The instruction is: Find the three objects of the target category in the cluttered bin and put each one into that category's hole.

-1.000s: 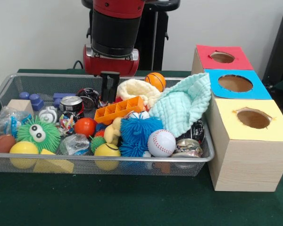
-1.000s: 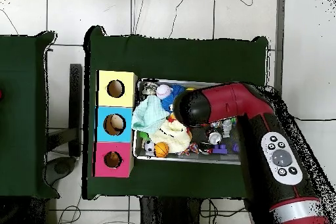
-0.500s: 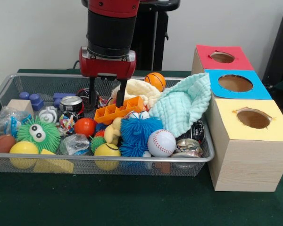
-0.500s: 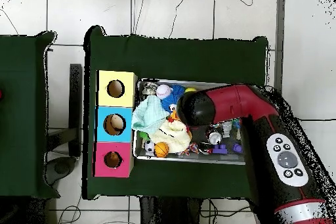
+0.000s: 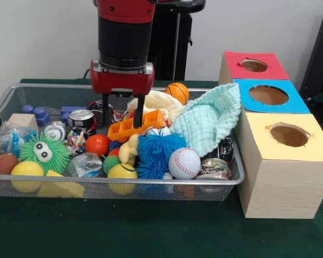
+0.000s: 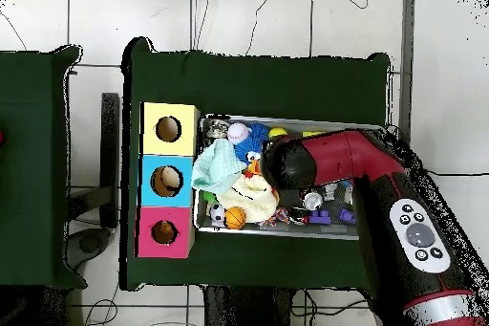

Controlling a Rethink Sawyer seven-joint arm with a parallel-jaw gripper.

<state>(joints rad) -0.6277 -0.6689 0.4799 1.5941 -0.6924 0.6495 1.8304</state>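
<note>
Two fingers of the end effector (image 5: 122, 112) hang wide apart, empty, above the orange tray (image 5: 135, 126) in the bin (image 5: 54, 89)

We are seeing a white baseball (image 5: 184, 163) sitting just beside a fuzzy blue ball (image 5: 157, 152), and a soft green cloth (image 5: 211, 119) lying over toys.

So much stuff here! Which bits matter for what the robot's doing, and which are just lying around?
Part of the job:
- the bin, a wire basket full of clutter
- the hole in the red-topped box
- the gripper, open, held above the bin

Just lying about:
- blue-topped box and yellow-topped box
- mint cloth
- baseball
- orange tray
- green fuzzy toy
</note>
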